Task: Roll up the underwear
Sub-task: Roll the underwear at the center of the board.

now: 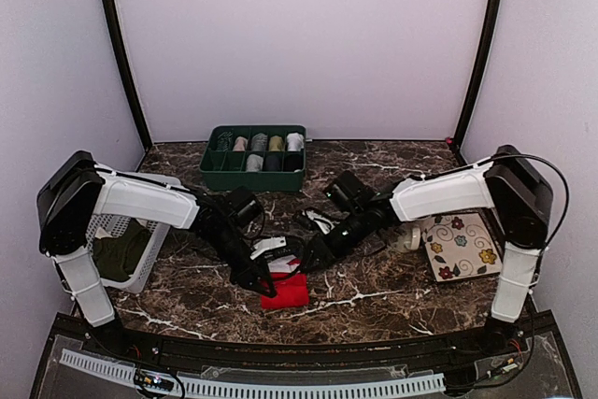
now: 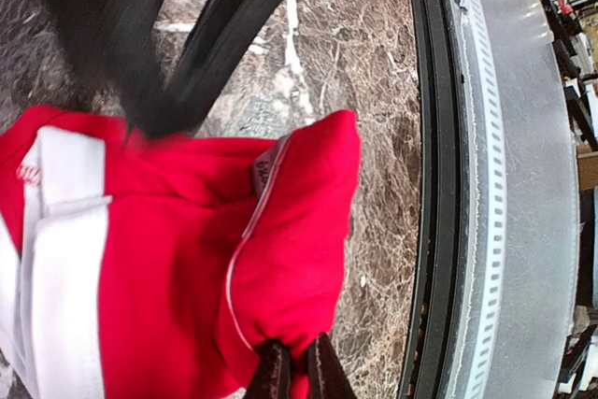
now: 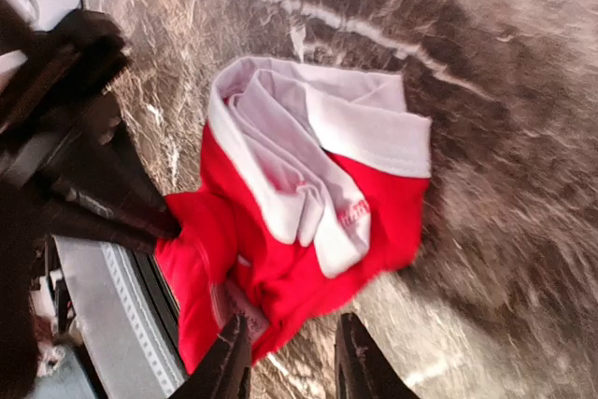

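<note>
Red underwear (image 1: 286, 292) lay bunched on the marble table (image 1: 374, 296), toward six o'clock. The left gripper (image 2: 297, 350) pinched its hem at nine o'clock. The right gripper (image 3: 294, 322) stood part open at two o'clock.

Even light, blurry wrist views

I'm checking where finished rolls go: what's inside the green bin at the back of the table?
The green bin holds rolled garments in several compartments, standing end-up. Whatever lies beneath them is covered.
</note>
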Controlling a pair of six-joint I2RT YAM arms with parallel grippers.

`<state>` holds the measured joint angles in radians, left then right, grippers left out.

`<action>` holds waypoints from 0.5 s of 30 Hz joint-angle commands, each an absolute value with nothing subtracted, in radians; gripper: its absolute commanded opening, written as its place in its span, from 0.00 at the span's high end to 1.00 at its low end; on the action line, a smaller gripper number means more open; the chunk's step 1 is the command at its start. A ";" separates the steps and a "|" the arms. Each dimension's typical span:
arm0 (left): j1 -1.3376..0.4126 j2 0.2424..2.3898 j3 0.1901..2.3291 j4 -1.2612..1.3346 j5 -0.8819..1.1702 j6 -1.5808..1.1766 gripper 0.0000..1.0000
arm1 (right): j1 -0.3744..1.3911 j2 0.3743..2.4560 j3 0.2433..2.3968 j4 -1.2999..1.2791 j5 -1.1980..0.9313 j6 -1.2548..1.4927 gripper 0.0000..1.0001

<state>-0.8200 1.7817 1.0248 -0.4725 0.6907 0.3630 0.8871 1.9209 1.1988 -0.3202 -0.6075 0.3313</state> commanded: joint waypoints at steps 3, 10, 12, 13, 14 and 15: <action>-0.769 1.862 1.000 -0.601 0.647 0.376 1.00 | 0.885 1.700 0.957 -0.065 -0.538 0.295 0.65; -0.757 1.930 1.025 -0.610 0.651 0.394 0.99 | 0.961 1.636 0.904 0.108 -0.536 0.211 0.56; -0.754 1.934 1.026 -0.605 0.653 0.397 0.98 | 0.979 1.668 0.919 0.120 -0.530 0.188 0.56; -0.754 1.936 1.028 -0.603 0.656 0.396 0.98 | 0.987 1.685 0.923 0.141 -0.530 0.187 0.56; -0.753 1.938 1.030 -0.603 0.657 0.397 0.97 | 0.988 1.706 0.924 0.162 -0.535 0.199 0.56; -0.752 1.941 1.034 -0.604 0.658 0.397 0.97 | 0.988 1.724 0.926 0.179 -0.539 0.214 0.57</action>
<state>-0.7483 1.8736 1.0657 -0.5171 0.7910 0.3729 0.9718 1.6581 0.9035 0.0490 -0.5446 0.2295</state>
